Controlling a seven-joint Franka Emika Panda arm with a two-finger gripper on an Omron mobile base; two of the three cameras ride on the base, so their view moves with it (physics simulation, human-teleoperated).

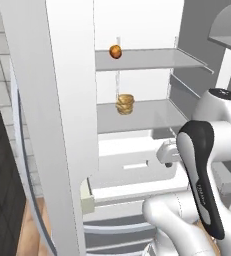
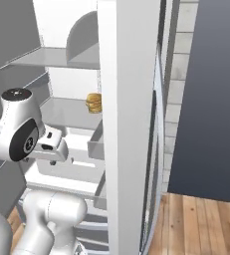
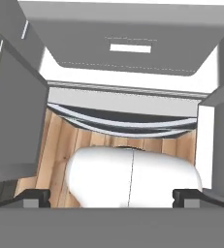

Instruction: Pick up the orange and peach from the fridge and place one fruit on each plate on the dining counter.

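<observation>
The fridge (image 1: 137, 60) stands open in front of me, with white shelves inside. One small round fruit (image 1: 115, 51), orange with a darker reddish side, sits on the upper shelf; I cannot tell whether it is the orange or the peach. My gripper (image 3: 111, 197) is open with nothing between its fingertips (image 3: 36, 196). It hangs in front of the fridge at about the height of the white drawer (image 1: 132, 165) under the lower shelf, well beneath the fruit, and looks down at the grey drawer fronts (image 3: 128, 48) and the floor. The plates and the dining counter are out of view.
A tan layered burger-like stack (image 1: 125, 104) (image 2: 94, 103) rests on the lower shelf. The open fridge doors (image 1: 52, 125) (image 2: 131, 124) flank the arm closely on both sides. A dark panel (image 2: 211, 99) stands at the right over wooden floor (image 2: 196, 224).
</observation>
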